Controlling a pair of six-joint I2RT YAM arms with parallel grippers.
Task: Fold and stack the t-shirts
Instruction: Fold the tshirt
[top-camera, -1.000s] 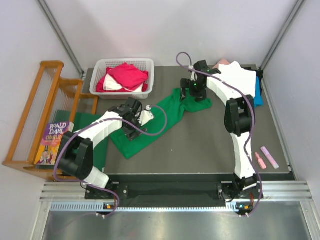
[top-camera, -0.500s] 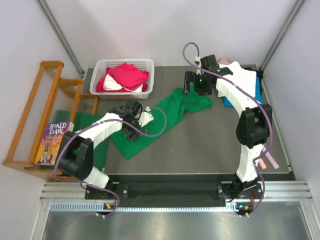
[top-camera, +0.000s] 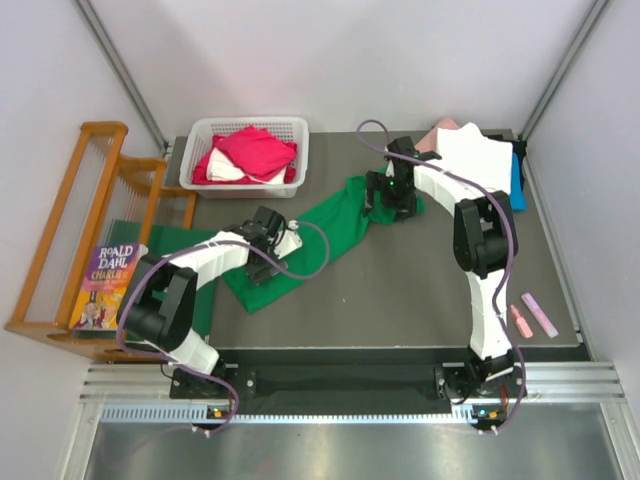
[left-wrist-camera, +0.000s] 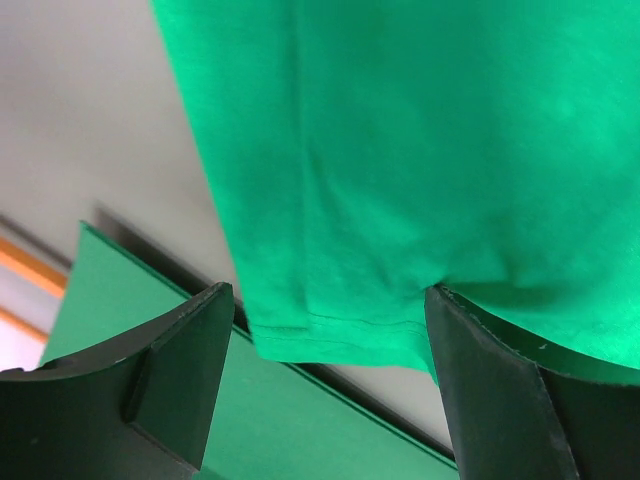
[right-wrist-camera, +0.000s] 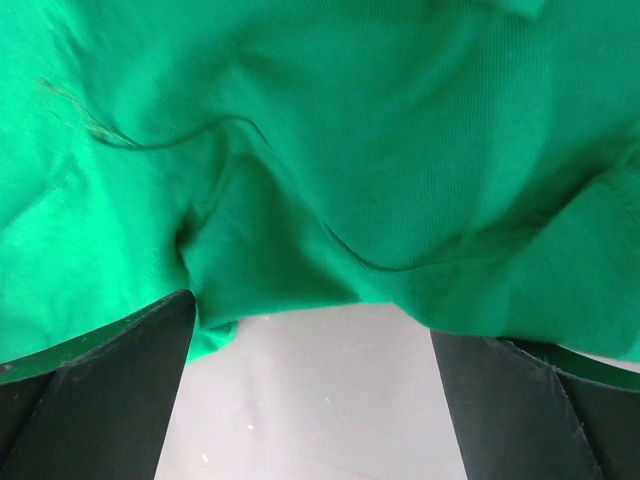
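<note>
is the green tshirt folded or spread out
Not folded, and not spread flat either: the green t-shirt lies as a rumpled diagonal strip on the table, bunched at its far end.

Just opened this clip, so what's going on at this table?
Two arms are working on a green tee that lies stretched diagonally across the table. The left pincer is open over the tee's near-left hem. The right pincer is open over its bunched far end. Neither grips the cloth. More tees lie in the basket at the back left, and a pile sits in the back right corner.
</note>
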